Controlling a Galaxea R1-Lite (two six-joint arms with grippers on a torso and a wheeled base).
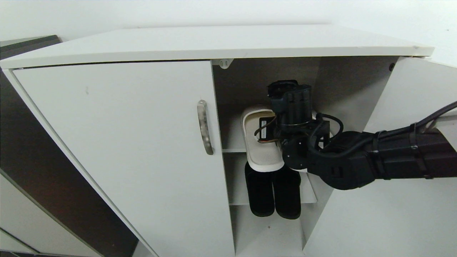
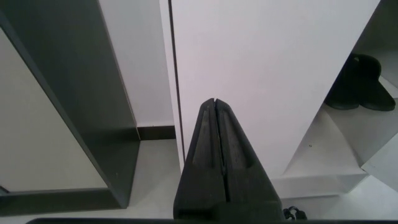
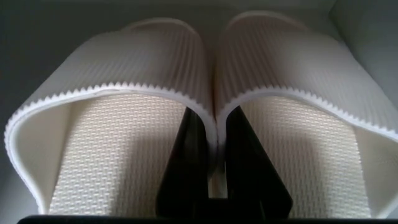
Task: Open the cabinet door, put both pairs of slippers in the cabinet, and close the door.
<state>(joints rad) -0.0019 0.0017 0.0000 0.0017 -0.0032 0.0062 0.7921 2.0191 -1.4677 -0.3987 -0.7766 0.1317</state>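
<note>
Gripping the touching inner walls of a pair of cream ribbed foam slippers (image 1: pixel 262 159), the right hand (image 3: pixel 214 134) holds them side by side on the white cabinet's (image 1: pixel 214 43) upper shelf (image 1: pixel 234 150), lengthwise front to back, toes toward the rear. The left hand (image 2: pixel 214 109) is clenched, empty.
</note>
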